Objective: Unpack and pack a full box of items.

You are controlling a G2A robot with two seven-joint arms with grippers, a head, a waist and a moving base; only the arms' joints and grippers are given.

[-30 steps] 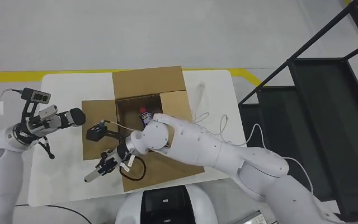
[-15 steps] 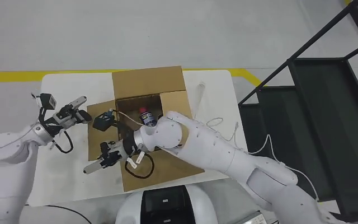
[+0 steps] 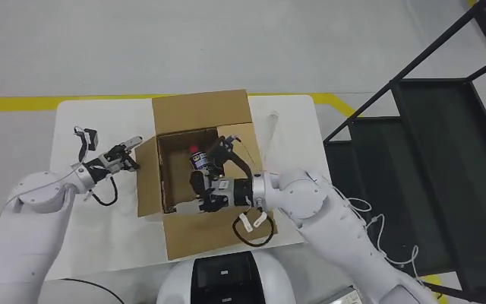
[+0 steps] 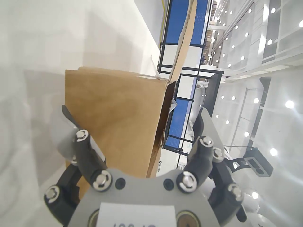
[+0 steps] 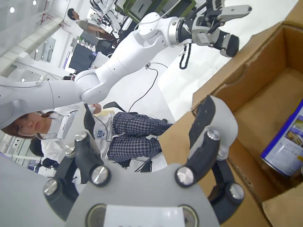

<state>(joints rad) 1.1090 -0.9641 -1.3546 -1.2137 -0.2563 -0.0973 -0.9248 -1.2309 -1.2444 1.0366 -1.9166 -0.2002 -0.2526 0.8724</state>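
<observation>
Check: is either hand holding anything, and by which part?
Nothing is gripped. Left hand is open at the raised side flap of the brown cardboard box, not closed on it; right hand is open and empty over the box.

A: Bright everywhere, with even light from overhead; the ceiling lamps (image 4: 290,104) flare into white blobs in the left wrist view.
B: The box (image 4: 113,109) throws a soft grey shadow on the table (image 4: 35,36). Both wrist views bend straight lines near their edges.
</observation>
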